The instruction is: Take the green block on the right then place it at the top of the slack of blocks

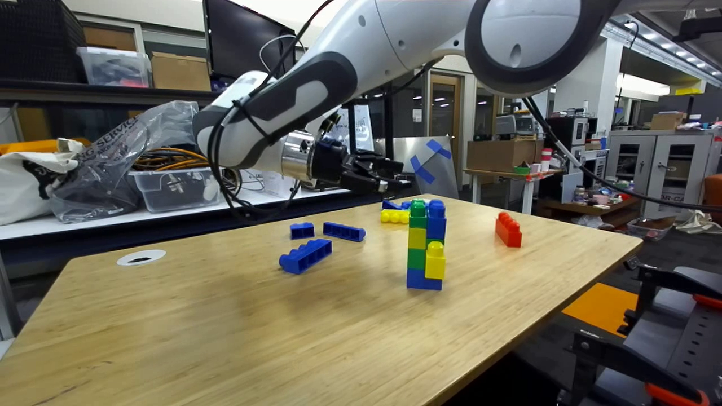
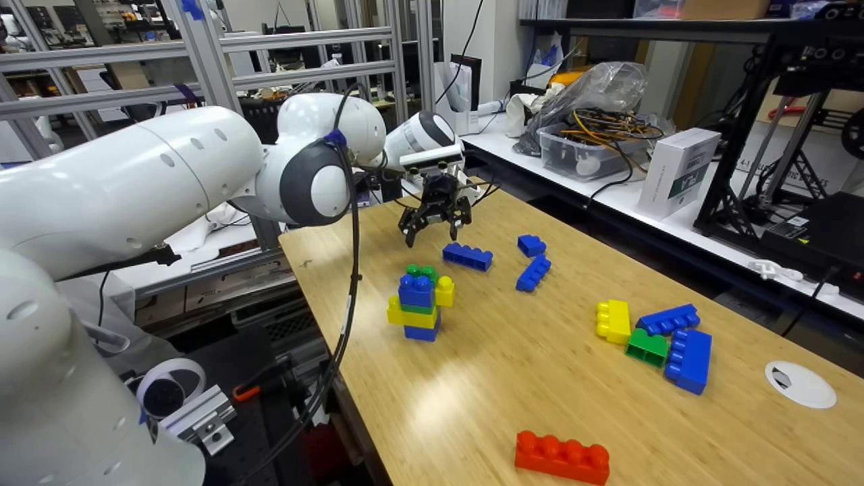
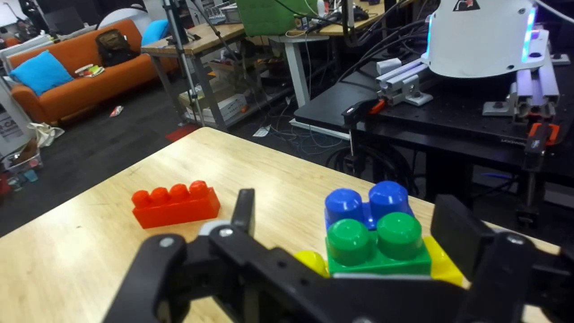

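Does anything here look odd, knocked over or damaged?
The loose green block and a blue block look odd: both lie on their sides on the table, hollow undersides showing, while the stack stands upright. I see no damage.

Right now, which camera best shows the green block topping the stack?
The wrist view: the green block looks largest, both knobs clear, lower part hidden. Both exterior views show it smaller; in an exterior view, a blue block partly covers it.
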